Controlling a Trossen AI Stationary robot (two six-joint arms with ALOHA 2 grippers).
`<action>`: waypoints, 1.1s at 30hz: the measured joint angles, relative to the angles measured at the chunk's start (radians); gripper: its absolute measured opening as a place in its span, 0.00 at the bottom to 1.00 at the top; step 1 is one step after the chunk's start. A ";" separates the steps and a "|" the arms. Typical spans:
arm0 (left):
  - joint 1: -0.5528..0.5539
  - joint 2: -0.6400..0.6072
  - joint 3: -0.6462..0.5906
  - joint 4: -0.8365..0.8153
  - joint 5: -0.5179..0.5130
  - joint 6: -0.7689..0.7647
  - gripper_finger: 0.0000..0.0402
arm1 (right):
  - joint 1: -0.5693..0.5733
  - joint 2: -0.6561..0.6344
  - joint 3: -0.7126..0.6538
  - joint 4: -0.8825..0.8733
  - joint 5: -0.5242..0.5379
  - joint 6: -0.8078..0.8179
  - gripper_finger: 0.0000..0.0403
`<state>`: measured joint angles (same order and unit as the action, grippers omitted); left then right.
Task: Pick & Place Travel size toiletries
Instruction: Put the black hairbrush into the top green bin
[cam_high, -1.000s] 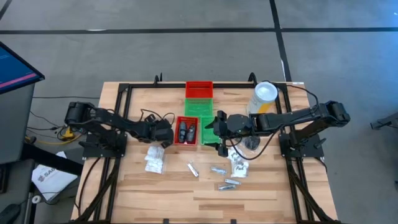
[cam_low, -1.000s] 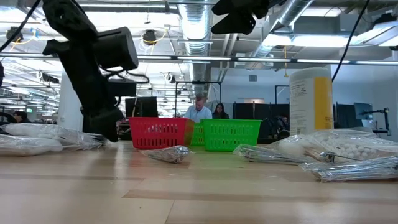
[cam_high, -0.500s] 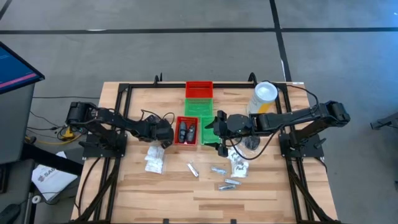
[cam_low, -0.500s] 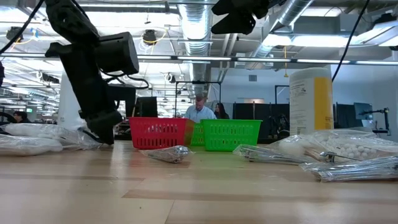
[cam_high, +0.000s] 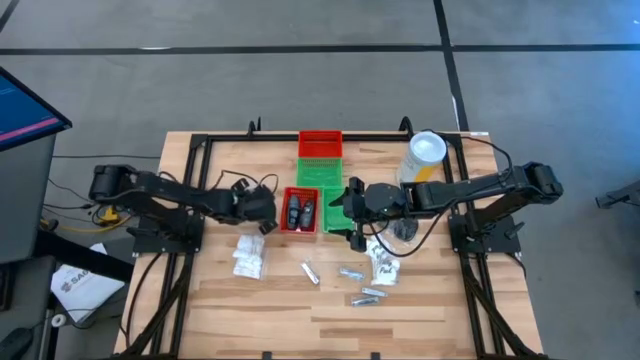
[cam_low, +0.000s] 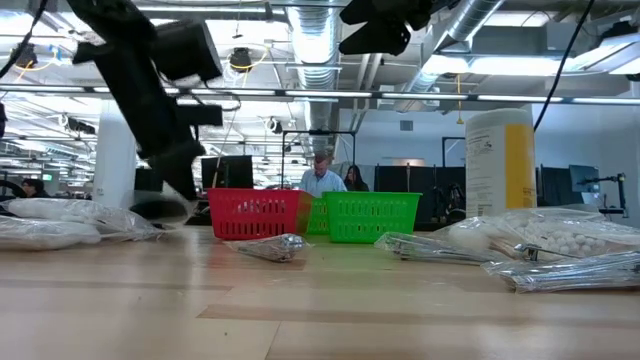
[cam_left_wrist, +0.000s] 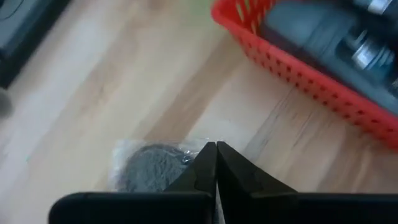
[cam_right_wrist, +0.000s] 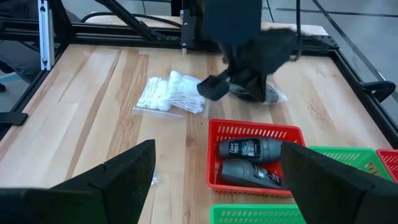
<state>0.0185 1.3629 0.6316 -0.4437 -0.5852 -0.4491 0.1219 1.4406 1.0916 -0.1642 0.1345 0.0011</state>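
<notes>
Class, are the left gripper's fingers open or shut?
Shut. In the left wrist view the left gripper has its two fingers pressed together, their tips against a clear packet.

One camera hangs overhead, looking straight down on the whole table (cam_high: 200, 300) and the grey floor around it. Another sits at the table's surface, looking level across the boards into the room beyond, where a person (cam_low: 320, 178) sits far off. The left wrist camera is very near the wood, peering past its own pincer (cam_left_wrist: 216, 163) at the red tray (cam_left_wrist: 298, 81). The right wrist camera sits higher and farther back, facing across the table. All four views share that red tray (cam_high: 300, 210) (cam_low: 258, 214) (cam_right_wrist: 255, 163).
</notes>
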 joint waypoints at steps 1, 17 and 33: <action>0.000 -0.021 0.000 0.004 0.000 0.000 0.00 | 0.000 0.000 0.000 0.000 0.000 0.000 0.81; -0.077 -0.321 0.017 0.050 0.012 0.006 0.00 | -0.006 0.006 0.000 -0.019 0.000 -0.009 0.81; -0.108 -0.247 0.197 0.161 0.112 0.181 0.00 | -0.026 0.051 -0.001 0.057 -0.001 -0.039 0.81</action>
<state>-0.0900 1.1163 0.8290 -0.2828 -0.4733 -0.2683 0.0961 1.4914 1.0903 -0.1076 0.1333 -0.0376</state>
